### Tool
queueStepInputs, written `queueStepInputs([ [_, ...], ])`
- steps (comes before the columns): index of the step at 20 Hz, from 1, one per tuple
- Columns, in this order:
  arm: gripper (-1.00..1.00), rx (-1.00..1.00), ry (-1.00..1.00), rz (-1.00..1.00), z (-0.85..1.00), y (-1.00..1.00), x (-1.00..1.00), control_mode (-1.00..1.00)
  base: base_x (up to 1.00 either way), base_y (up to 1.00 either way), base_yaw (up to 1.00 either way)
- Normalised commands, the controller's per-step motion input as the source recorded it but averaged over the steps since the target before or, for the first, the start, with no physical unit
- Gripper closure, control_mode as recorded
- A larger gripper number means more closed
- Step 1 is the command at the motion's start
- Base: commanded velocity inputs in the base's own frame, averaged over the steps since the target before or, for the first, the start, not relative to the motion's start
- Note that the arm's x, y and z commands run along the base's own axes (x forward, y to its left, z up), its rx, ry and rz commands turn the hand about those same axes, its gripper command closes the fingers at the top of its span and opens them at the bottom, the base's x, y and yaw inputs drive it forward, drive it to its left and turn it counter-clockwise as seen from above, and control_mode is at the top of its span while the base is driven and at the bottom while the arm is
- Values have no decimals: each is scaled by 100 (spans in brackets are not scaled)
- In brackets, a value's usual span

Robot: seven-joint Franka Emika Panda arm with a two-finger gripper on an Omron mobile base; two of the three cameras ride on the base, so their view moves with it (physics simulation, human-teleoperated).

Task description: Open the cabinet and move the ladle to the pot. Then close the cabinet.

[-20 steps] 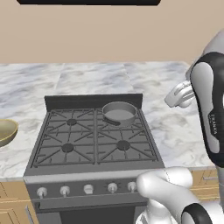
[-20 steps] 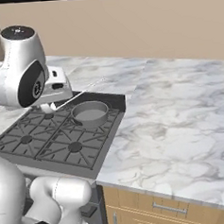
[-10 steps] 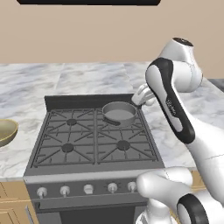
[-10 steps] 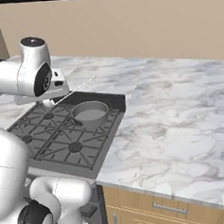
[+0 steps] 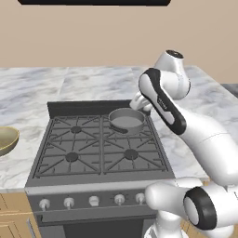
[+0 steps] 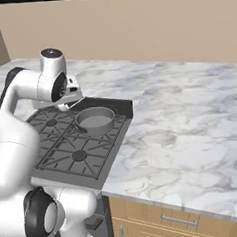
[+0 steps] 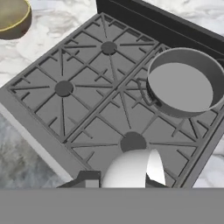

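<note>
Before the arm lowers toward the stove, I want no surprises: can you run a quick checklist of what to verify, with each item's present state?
1. Pot sits upright on the rear right burner of the stove: ok.
2. Pot interior is free of other things, seen in the hand view: ok.
3. Ladle held in the gripper: cannot tell; a white rounded shape shows at the bottom of the hand view.
4. Gripper is shut: not ok.
5. Gripper is over the pot: not ok; the hand view puts the pot off to one side.
6. Bowl on the counter is apart from the pot: ok.
</note>
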Motion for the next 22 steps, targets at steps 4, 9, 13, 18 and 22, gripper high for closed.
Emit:
queueStepInputs([
  [4,100,0,0,-3,-36,-14,31,-100,0,0,0],
  [9,100,0,0,-3,-43,-7,26,-100,0,0,0],
  [13,100,0,0,-2,-30,0,58,-100,0,0,0],
  [18,100,0,0,0,-19,0,73,-100,0,0,0],
  [22,100,0,0,0,-27,0,68,-100,0,0,0],
])
